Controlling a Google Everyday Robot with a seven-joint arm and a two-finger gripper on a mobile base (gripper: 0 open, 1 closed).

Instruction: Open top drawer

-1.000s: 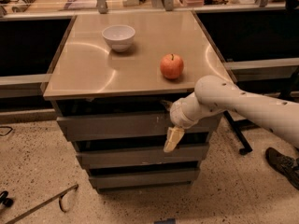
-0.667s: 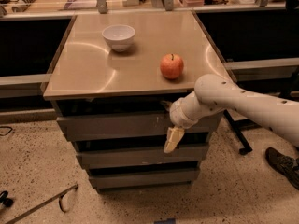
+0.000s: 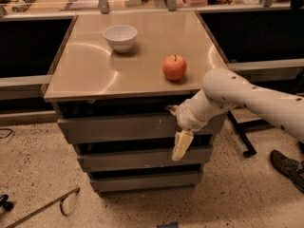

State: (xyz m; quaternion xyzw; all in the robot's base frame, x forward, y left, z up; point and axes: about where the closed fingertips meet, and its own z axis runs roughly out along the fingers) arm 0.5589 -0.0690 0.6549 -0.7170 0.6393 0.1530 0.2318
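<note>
The top drawer (image 3: 118, 126) is the tallest grey front of three under the tan counter, with pale scratch marks right of centre. It stands slightly out from the cabinet, with a dark gap above it. My gripper (image 3: 179, 136) hangs from the white arm in front of the drawer's right end. One finger (image 3: 182, 145) points down over the gap below the drawer; the other reaches up to the drawer's top edge.
A red apple (image 3: 175, 67) and a white bowl (image 3: 120, 36) sit on the counter (image 3: 85, 75). Two narrower drawer fronts (image 3: 137, 158) lie below. A person's shoe (image 3: 287, 167) is at the right. A black stand leg (image 3: 242, 137) and a cable on the floor (image 3: 42, 209) are near.
</note>
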